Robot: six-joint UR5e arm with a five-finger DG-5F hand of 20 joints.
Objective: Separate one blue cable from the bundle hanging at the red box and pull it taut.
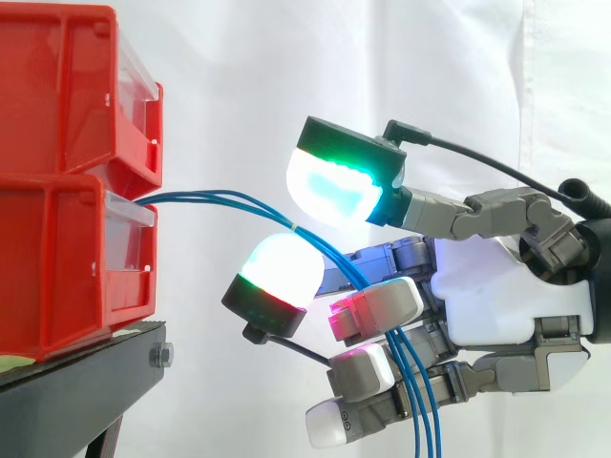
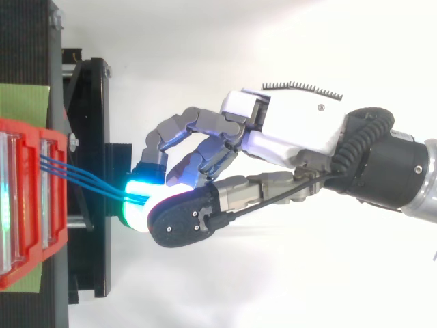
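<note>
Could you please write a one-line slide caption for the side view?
Side view: the hand, fingers curled round slack blue cables leading from the lower red bin.

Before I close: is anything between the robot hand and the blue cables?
Nothing visible stands between them. The blue cables run from the lower red bin straight into the robot hand, bunched together, none separated yet.

- We found open room between the hand [image 1: 487, 286] and the stacked red bins [image 1: 57, 258], crossed by the blue cables [image 1: 220, 198].
- The black stand [image 1: 86, 382] blocked the lower left.
- Above the hand, free space reached the white curtain [image 1: 239, 57].
</note>
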